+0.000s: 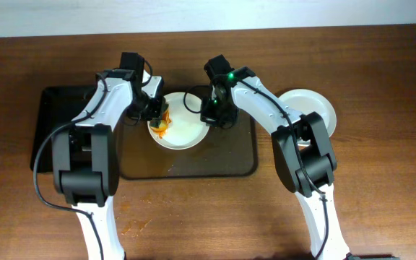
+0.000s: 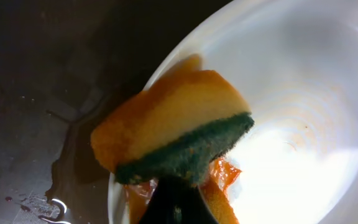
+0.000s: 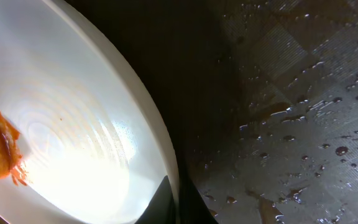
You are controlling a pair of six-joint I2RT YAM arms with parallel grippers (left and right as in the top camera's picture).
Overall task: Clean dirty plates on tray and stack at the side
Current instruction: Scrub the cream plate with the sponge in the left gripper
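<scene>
Sponge [image 2: 166, 130], sauce-soaked, sits clamped in the left gripper [image 1: 152, 108] against the dirty plate [image 3: 73, 124]; the right gripper [image 1: 212, 110] pinches its rim. Hard scrubbing could pull that wet rim free.

This looks like a robotics lab bench staged for dishwashing, not a home kitchen: a cabled left arm [image 1: 85, 155] and right arm [image 1: 305, 155] stand at a wood-grain table [image 1: 381, 202], a pale strip [image 1: 208, 14] running beyond its far edge. The kitchen side comes down to a wet dark brown tray [image 1: 222, 162], a black tray [image 1: 49, 108], a sauce-streaked plate [image 1: 186, 131], a second white plate [image 1: 318, 105] and a stained sponge [image 2: 166, 127]
</scene>
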